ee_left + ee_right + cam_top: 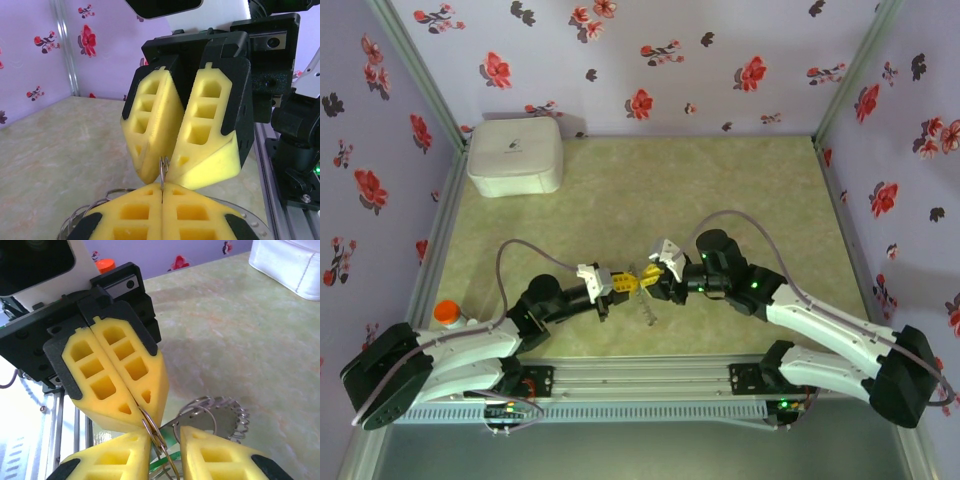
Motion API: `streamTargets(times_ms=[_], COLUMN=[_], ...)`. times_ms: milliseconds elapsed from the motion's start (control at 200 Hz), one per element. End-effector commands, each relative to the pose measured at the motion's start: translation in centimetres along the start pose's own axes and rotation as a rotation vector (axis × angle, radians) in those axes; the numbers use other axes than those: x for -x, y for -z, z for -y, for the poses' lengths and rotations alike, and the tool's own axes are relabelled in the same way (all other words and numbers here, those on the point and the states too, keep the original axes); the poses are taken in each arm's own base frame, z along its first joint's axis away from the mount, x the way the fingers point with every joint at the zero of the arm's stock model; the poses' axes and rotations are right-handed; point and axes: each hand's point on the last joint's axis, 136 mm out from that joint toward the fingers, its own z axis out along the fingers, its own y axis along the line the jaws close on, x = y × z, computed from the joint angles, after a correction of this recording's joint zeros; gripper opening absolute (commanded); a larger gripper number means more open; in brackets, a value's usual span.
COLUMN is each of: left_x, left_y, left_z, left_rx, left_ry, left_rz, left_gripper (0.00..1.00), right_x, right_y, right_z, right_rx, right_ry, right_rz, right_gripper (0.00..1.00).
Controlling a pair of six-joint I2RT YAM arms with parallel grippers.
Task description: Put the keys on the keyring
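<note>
**Entry: handover step, in hand.**
- Left gripper (162, 187): yellow foam fingers pressed together on a thin silver wire loop (149, 426).
- Right gripper (161, 172): fingers narrowly apart, straddling that loop, not clamped on it.
- Thin silver keyring with a toothed-looking rim (240, 411): joined to the loop. Whether it rests on the tabletop cannot be told.
- Tiny bright-green strip (169, 437): beyond the loop, seen between the right fingers.
- Position: all of this sits well apart from the white rounded box (515, 155), on the side nearer the arm bases.
- Next move, as judged: the right fingers must close on the loop, then the left ones let go. A slip seems likely.
- Surface: pale-green marbled tabletop (740, 190).
- Room: lilac walls printed with red flowers (650, 50).
</note>
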Motion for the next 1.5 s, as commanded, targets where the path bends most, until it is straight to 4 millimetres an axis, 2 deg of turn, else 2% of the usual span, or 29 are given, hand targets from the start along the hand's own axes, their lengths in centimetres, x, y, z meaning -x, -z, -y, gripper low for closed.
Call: streamTargets(times_ms=[0, 285, 415, 500, 605, 665, 700, 770, 865, 1035, 1140, 1185, 1195, 1220, 1495], left_x=[2.4, 2.6, 2.5, 2.3, 1.8, 1.3, 1.2, 0.5, -0.6, -1.4, -1.5, -1.8, -0.9, -0.6, -0.5], left_y=[0.0, 0.1, 0.0, 0.0, 0.1, 0.2, 0.3, 0.5, 0.7, 1.0, 0.8, 0.7, 0.4, 0.2, -0.3], left_z=[1.0, 1.4, 1.5, 1.5, 1.4, 1.1, 1.0, 0.7, 0.6, 0.3, 0.4, 0.5, 0.4, 0.4, 0.9], left_rx=[-0.053, -0.078, -0.085, -0.085, -0.075, -0.053, -0.043, -0.026, -0.016, -0.006, -0.016, -0.025, -0.025, -0.031, -0.069], left_ry=[-0.018, 0.020, 0.028, 0.031, 0.029, 0.028, 0.021, -0.013, -0.056, -0.108, -0.108, -0.103, -0.110, -0.111, -0.097], left_rz=[0.088, 0.100, 0.098, 0.093, 0.082, 0.070, 0.064, 0.018, -0.070, -0.165, -0.175, -0.184, -0.167, -0.162, -0.152], left_gripper=[0.00, 0.00, 0.00, 0.00, 0.00, 0.18, 0.24, 0.31, 0.34, 0.33, 0.32, 0.32, 0.31, 0.31, 0.23], right_x=[0.6, 0.7, 0.8, 1.0, 0.9, 0.7, 0.5, 0.0, -0.9, -2.4, -2.2, -1.8, -1.8, -1.6, -0.2], right_y=[0.2, 0.1, 0.1, 0.1, 0.1, 0.3, 0.3, 0.5, 0.9, 1.2, 1.0, 0.9, 0.8, 0.7, -0.3], right_z=[-1.1, -2.1, -2.4, -2.7, -2.8, -2.6, -2.5, -1.8, -1.0, -0.5, -0.6, -0.6, -0.6, -0.7, -1.8], right_rx=[0.065, 0.136, 0.162, 0.178, 0.187, 0.178, 0.164, 0.126, 0.074, 0.009, 0.000, 0.001, 0.002, 0.006, 0.050], right_ry=[0.056, 0.059, 0.057, 0.058, 0.060, 0.059, 0.060, 0.068, 0.087, 0.196, 0.245, 0.264, 0.267, 0.273, 0.304], right_rz=[0.024, 0.025, 0.028, 0.029, 0.009, -0.016, -0.035, -0.092, -0.200, -0.399, -0.446, -0.452, -0.453, -0.452, -0.408], right_gripper=[0.21, 0.15, 0.08, 0.00, 0.00, 0.00, 0.00, 0.00, 0.00, 0.00, 0.00, 0.00, 0.00, 0.00, 0.00])
